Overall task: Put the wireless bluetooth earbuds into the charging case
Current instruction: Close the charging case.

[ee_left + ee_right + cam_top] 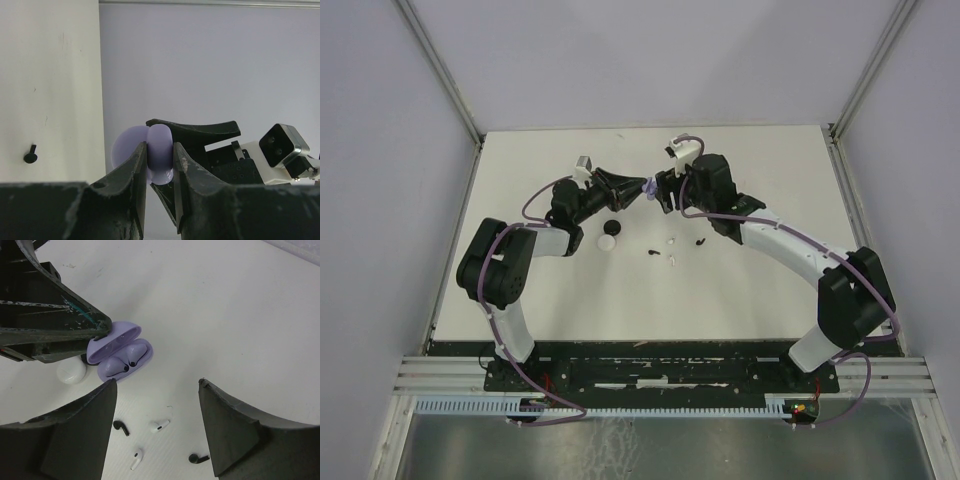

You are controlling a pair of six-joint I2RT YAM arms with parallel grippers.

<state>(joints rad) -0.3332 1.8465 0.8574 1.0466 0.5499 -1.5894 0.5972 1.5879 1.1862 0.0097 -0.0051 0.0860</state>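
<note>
The left gripper (pixel 160 150) has its fingers (pixel 132 170) closed narrowly on the rim of the lilac charging case (pixel 122 352), which stands open. The right gripper (pixel 157 383) hangs beside it with fingers spread wide, holding nothing. Two pale lilac earbuds (pixel 131 356) with black tips sit in the case's wells, and four more lie loose on the table (pixel 240 315): two black earbuds (pixel 120 427) and two white earbuds (pixel 159 426), near one white puck (pixel 72 372).

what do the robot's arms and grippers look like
The left arm and right arm have white links, black joints and a purple cable each. The left gripper and right gripper have black wedge-shaped fingers, scuffed pale.
</note>
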